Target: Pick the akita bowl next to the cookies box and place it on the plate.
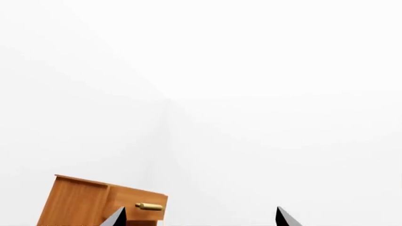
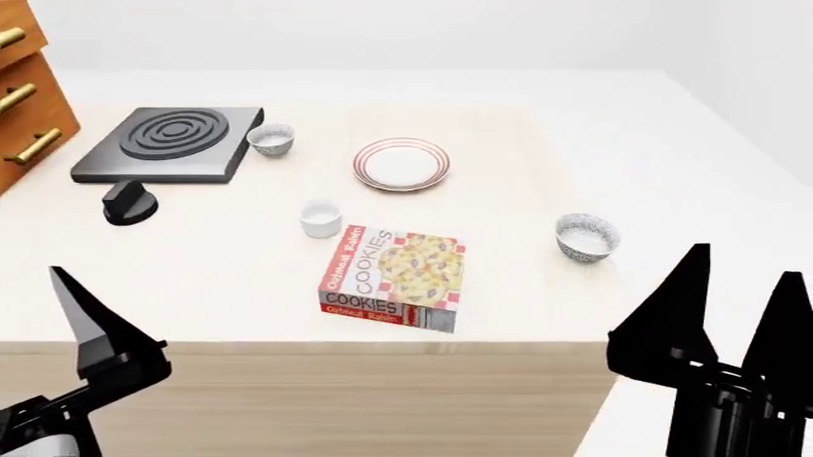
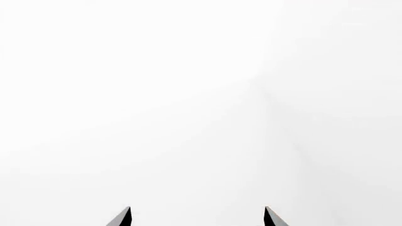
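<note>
The akita bowl (image 2: 587,237), speckled grey with a pale inside, stands on the table to the right of the red cookies box (image 2: 391,278). Further back lies the white plate (image 2: 402,164) with red rings. My right gripper (image 2: 742,278) is open and empty, low in front of the table's right corner, short of the bowl. In the right wrist view that gripper (image 3: 196,216) faces only white space. My left gripper (image 1: 201,216) is open too, with nothing between its tips. One of its fingers (image 2: 84,314) shows over the table's front left edge.
A look-alike speckled bowl (image 2: 270,140) sits beside the black stove plate (image 2: 166,143) at the back left. A small white cup (image 2: 320,218) stands behind the box, and a black knob (image 2: 128,202) lies at the left. A wooden drawer cabinet (image 2: 19,95) (image 1: 94,200) flanks the table's left.
</note>
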Tool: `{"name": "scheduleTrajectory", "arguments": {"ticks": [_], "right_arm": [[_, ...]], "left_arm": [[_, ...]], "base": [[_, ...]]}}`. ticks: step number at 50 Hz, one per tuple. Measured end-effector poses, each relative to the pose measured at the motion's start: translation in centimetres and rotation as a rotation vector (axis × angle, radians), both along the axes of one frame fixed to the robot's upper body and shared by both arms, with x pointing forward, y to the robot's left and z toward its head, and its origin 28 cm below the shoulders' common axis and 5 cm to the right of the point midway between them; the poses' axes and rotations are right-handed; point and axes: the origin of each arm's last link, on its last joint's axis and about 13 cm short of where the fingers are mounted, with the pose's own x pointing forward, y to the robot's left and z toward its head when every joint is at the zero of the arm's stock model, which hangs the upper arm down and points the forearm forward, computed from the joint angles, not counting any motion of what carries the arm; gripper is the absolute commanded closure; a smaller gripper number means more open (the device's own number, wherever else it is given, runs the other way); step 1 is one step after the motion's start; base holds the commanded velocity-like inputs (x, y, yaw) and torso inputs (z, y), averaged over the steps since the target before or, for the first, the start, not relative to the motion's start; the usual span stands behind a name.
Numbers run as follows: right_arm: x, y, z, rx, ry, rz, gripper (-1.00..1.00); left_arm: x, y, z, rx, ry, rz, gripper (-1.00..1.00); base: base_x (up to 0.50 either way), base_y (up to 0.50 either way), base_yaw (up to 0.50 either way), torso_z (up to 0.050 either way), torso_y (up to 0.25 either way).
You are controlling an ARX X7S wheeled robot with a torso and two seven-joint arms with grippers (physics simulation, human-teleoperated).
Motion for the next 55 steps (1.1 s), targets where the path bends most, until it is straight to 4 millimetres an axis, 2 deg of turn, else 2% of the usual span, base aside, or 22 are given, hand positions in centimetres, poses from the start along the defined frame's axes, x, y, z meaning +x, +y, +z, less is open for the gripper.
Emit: {"name": "scheduleTrajectory", "arguments": {"ticks": [4,28,55], "right_arm": [[-0.1,0.2,0.0,-0.024,0.009,0.013,-1.00],[-0.3,0.9,0.2,-0.115,0.038,0.057,-1.00],[-0.5,1.3,-0.3,-0.241,0.010,0.035,-1.00]], "left_arm": [[0.0,0.0,0.0,0.000,0.003,-0.001,-1.00],[0.1,0.0,-0.1,0.001,0.016,-0.007,-1.00],[0.3,-0.1,-0.4,0.002,0.031,-0.007,-1.00]], "base": [[0.02,0.00,0.00,0.000,0.000],[0.50,-0.10,0.00,0.000,0.000],[0.50,0.03,0.00,0.000,0.001]]}}
